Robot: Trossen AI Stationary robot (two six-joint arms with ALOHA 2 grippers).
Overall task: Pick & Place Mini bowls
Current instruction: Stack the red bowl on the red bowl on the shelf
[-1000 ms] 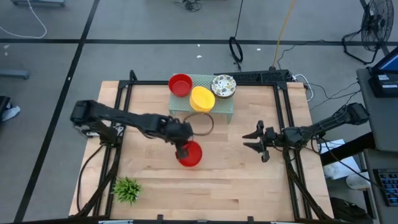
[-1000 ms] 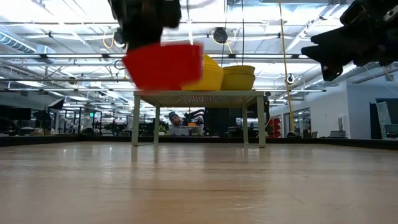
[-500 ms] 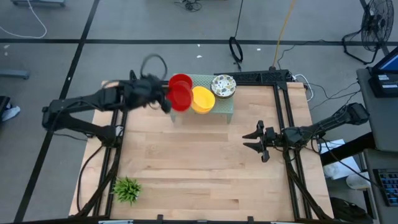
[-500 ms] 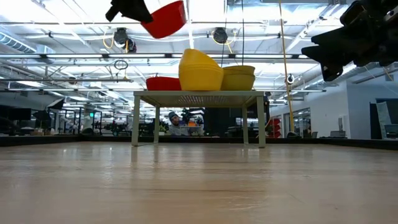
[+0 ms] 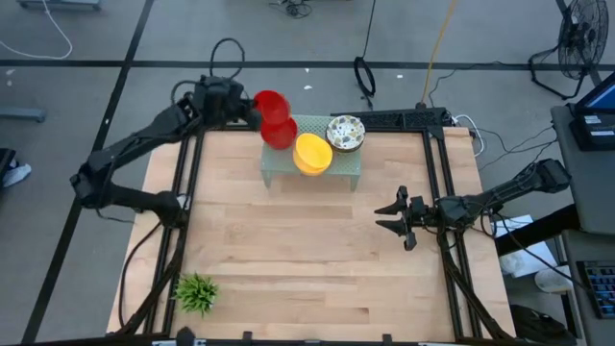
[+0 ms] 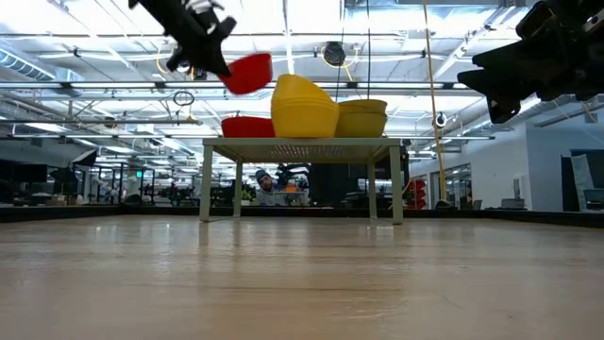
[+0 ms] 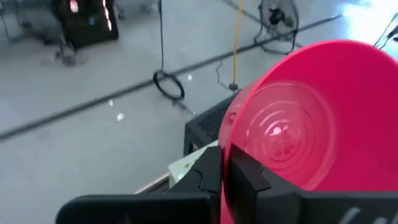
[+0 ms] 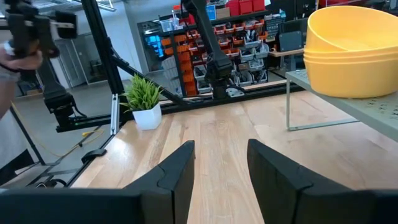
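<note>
My left gripper (image 5: 253, 108) hangs above the far left corner of the pale green mesh stand (image 5: 338, 169), shut on a red mini bowl (image 5: 270, 101) that is tipped on its side, seen in the low view as the held bowl (image 6: 249, 73). On the stand rest another red bowl (image 5: 281, 134), stacked yellow bowls (image 5: 312, 154) and whitish patterned bowls (image 5: 345, 133). My right gripper (image 5: 398, 217) hovers open over the table's right part, touching nothing; its wrist view shows the yellow bowls (image 8: 351, 50). My left gripper pinches the red bowl by its rim (image 7: 225, 152), one finger (image 7: 249, 177) inside the bowl and one finger (image 7: 208, 174) outside. The fingers come roughly level from the table's left. The bowl is lifted clear above the stand, tilted with its opening facing sideways.
A small green plant (image 5: 196, 291) stands near the table's near left corner, also seen as the plant (image 8: 143, 99). The wooden tabletop (image 5: 307, 259) lies between the stand and the near edge. A black frame (image 5: 187, 192) runs along the table's sides.
My left gripper has carried the red bowl from just above the table's middle up and toward the far left, to above the stand's left end. On the way the bowl has tipped from about level onto its side. My right arm has kept still.
</note>
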